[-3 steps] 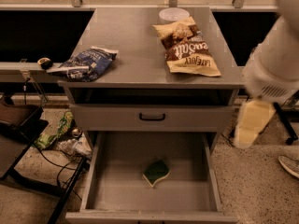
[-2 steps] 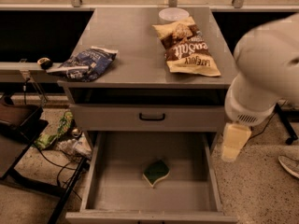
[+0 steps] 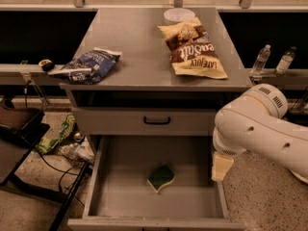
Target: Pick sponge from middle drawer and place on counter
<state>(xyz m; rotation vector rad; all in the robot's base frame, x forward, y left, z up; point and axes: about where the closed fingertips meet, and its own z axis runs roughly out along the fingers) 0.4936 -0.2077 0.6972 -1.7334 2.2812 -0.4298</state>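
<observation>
We note the sponge [image 3: 160, 177] on the middle drawer [image 3: 127, 195] floor. The gripper [image 3: 221, 167] hangs at its right wall — grip state we cannot tell.

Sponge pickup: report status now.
The gripper hangs by the right wall of the middle drawer, apart from the sponge. Sponge flat on the open drawer's floor, green face up. Nothing between them.

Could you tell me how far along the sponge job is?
Done: the middle drawer stands open. In hand: the gripper hangs beside the drawer's right wall, apart from the sponge lying on the drawer floor. Left: grasping it, lifting it and setting it on the counter.
</observation>
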